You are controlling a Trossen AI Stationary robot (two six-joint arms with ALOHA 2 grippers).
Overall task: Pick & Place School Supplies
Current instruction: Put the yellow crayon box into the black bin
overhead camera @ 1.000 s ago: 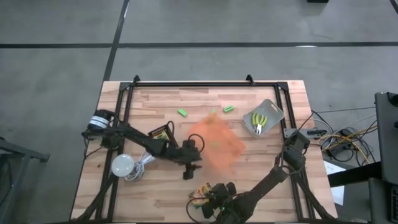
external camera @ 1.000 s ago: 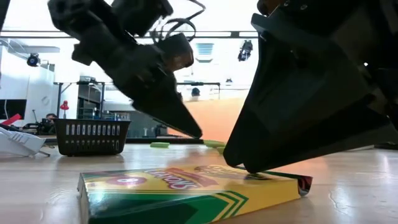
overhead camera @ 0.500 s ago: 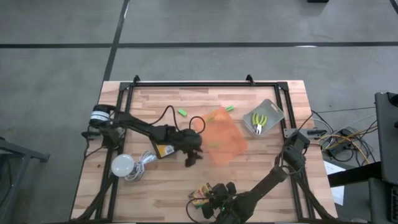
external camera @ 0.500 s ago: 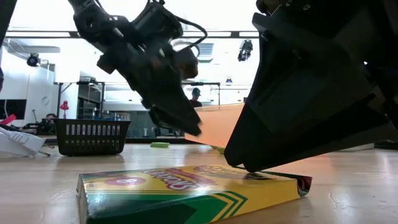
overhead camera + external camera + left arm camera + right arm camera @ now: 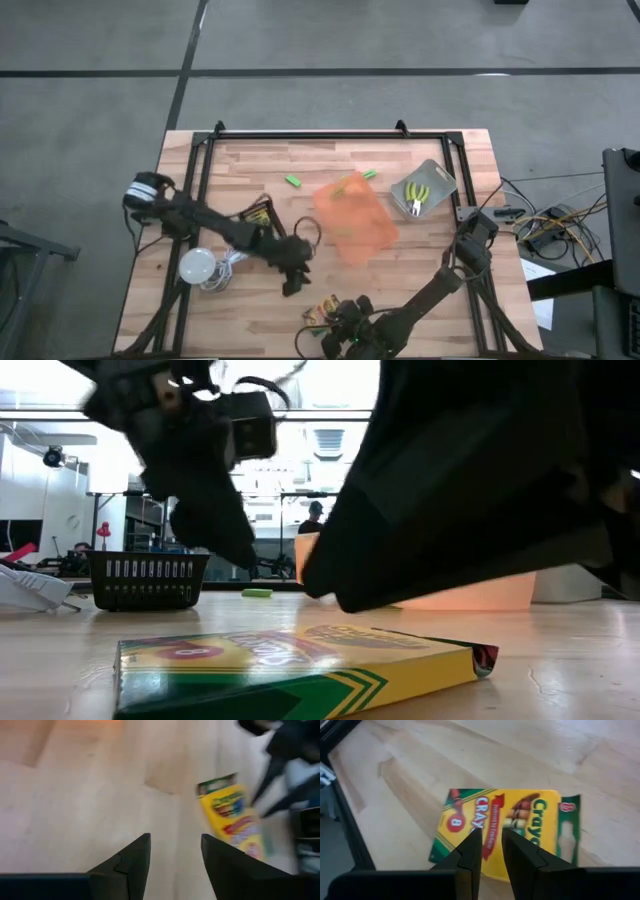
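The right end effector point(image 5: 490, 845) hangs low over a crayon box point(image 5: 505, 827) lying flat at the near edge of the counter point(image 5: 250, 165), its two fingers drawn nearly together with only a slim gap and nothing between them — they sit above the box's printed face, not around it. The low view shows the same box point(image 5: 300, 665) flat on the wood with the dark arm just above it. The left end effector point(image 5: 172, 852) hovers over bare wood near the middle, fingers apart and empty; the same box shows just ahead of it point(image 5: 232, 817). Elsewhere, the orange tray point(image 5: 352, 222) lies mid-counter, two green blocks point(image 5: 294, 181) rest near its far side, and a grey bin point(image 5: 428, 187) holds a yellow-handled tool point(image 5: 416, 194). A black basket lies partly under the left arm, and a white bulb point(image 5: 198, 264) sits by the left edge. The step in hand looks like the approach to picking up the near crayon box; no grasp is made yet. With fingers this narrow the box cannot be taken flat — the right end effector would need to open wide, line up across the box's short side, and come down so the fingers straddle its edges before closing.
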